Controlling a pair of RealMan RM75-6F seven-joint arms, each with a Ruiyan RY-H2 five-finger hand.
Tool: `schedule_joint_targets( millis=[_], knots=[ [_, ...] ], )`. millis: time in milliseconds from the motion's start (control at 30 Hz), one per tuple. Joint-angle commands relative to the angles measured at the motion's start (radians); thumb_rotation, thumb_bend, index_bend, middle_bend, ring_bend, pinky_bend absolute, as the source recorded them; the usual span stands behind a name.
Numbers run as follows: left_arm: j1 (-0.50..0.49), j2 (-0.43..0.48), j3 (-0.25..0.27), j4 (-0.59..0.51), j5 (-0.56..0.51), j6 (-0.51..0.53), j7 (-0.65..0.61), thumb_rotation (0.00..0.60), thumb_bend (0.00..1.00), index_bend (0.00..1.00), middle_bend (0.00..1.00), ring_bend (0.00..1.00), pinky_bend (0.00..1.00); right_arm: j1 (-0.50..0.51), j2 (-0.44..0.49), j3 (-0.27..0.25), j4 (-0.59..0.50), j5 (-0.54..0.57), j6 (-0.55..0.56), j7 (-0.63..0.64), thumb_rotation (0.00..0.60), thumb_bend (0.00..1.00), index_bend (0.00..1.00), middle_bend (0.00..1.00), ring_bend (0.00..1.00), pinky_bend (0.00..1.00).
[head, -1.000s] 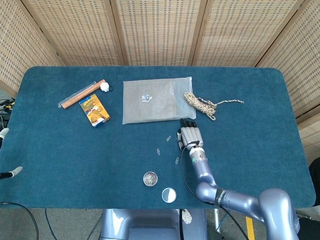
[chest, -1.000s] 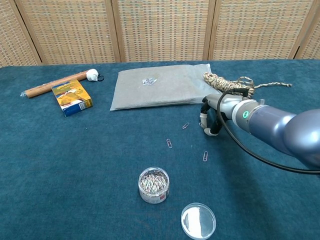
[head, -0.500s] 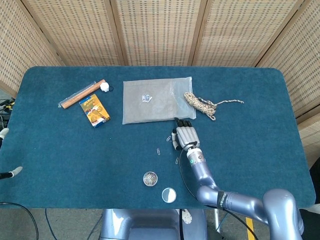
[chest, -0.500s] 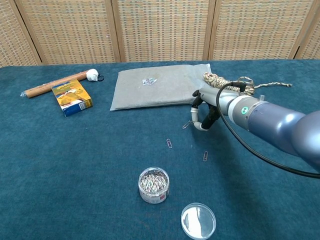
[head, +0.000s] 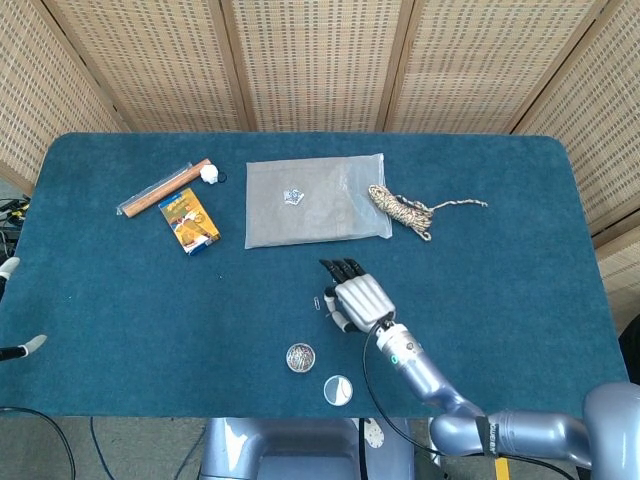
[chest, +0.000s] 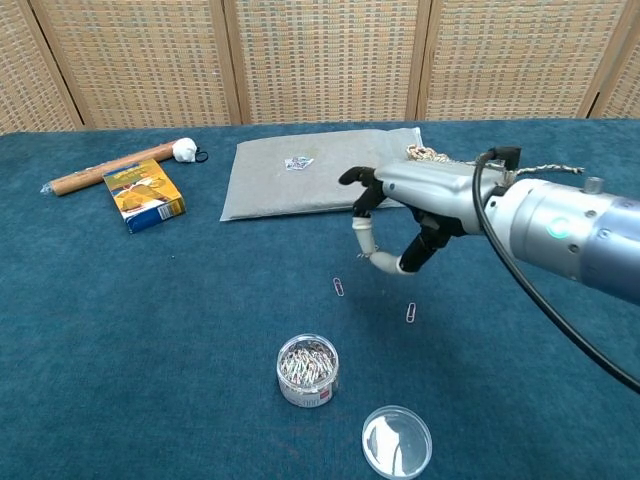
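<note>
Two loose paper clips (chest: 338, 287) lie on the cloth just below the right hand (chest: 405, 215). Its fingers (chest: 362, 183) are half closed, grasping another clip. Risk: thin flat clips may slip from the fingertips or get shoved toward the jar (chest: 307, 369).

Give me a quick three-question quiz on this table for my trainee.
1. True or false: the lid sits on the jar.
2. Which thing lies closest to the rope? A) bag B) jar C) box
3. In the chest view, how many loose clips show on the table near the right hand?

Key: 1 false, the lid lies on the table beside the jar. 2 A. 3 two.
</note>
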Motion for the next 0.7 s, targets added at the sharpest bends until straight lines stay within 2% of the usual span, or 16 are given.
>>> schedule_joint_targets(
  millis=[33, 200, 367, 700],
  knots=[
    [0.001, -0.001, 0.002, -0.002, 0.003, 0.002, 0.005, 0.600, 0.00, 0.00, 0.00, 0.00, 0.00, -0.012, 0.038, -0.072, -0.051, -0.148, -0.018, 0.051, 0.600, 0.43, 0.70, 0.01, 0.00, 0.00],
    [0.001, -0.004, 0.004, -0.004, 0.006, 0.003, 0.013, 0.600, 0.00, 0.00, 0.00, 0.00, 0.00, 0.019, -0.015, -0.095, 0.002, -0.234, -0.071, 0.086, 0.600, 0.43, 0.70, 0.01, 0.00, 0.00],
    [-0.002, -0.003, 0.001, 0.003, -0.005, -0.007, 0.005, 0.600, 0.00, 0.00, 0.00, 0.00, 0.00, 0.048, -0.083, -0.109, 0.050, -0.289, -0.095, 0.051, 0.600, 0.43, 0.70, 0.01, 0.00, 0.00],
    [-0.005, 0.002, -0.001, 0.014, -0.010, -0.019, -0.018, 0.600, 0.00, 0.00, 0.00, 0.00, 0.00, 0.085, -0.168, -0.084, 0.152, -0.294, -0.129, 0.013, 0.600, 0.43, 0.70, 0.01, 0.00, 0.00]
  ],
)
